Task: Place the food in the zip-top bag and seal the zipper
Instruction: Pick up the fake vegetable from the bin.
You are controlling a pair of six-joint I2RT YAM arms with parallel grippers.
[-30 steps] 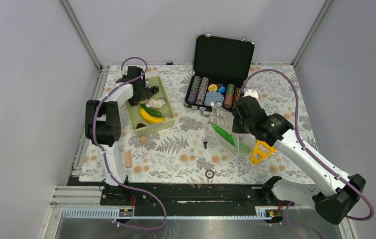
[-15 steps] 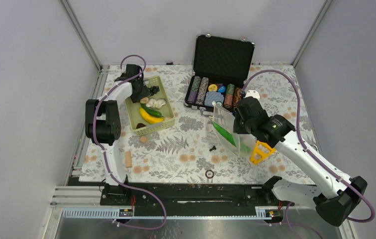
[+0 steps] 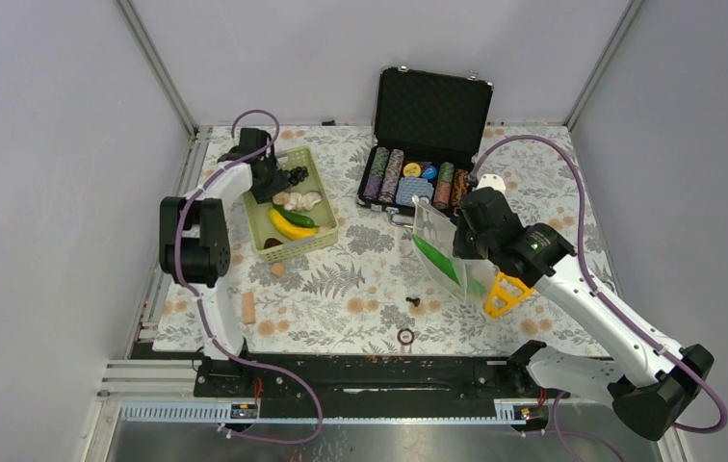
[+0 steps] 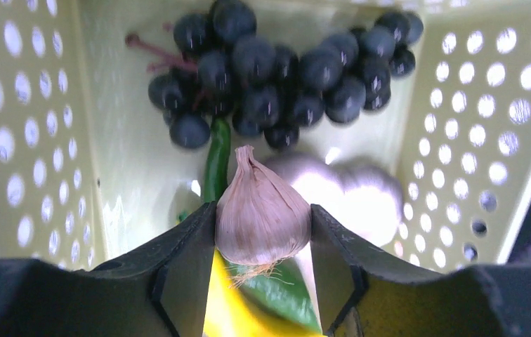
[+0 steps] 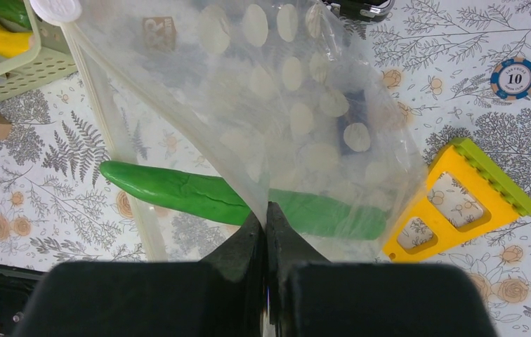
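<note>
My left gripper (image 3: 271, 179) is over the back of the lime-green basket (image 3: 327, 208) and is shut on a white garlic bulb (image 4: 263, 217). Below it lie the dark grape bunch (image 4: 284, 70), more white bulbs (image 4: 361, 189), a banana (image 3: 288, 227) and a green pepper (image 3: 295, 214). My right gripper (image 3: 463, 237) is shut on the edge of the clear dotted zip-top bag (image 3: 437, 236) and holds it up, mouth to the left. A long green cucumber (image 5: 178, 189) lies half inside the bag. The pale zipper strip (image 5: 112, 133) hangs along the open mouth.
An open black case of poker chips (image 3: 428, 106) stands behind the bag. A yellow triangular tool (image 3: 505, 294) lies right beside the bag. A small black piece (image 3: 413, 302), a ring (image 3: 405, 336) and two small tan blocks (image 3: 278, 270) (image 3: 247, 308) lie on the floral mat.
My left gripper has shifted slightly back and left inside the basket. The small black piece on the mat has moved nearer and to the right. The right gripper and bag have barely moved.
</note>
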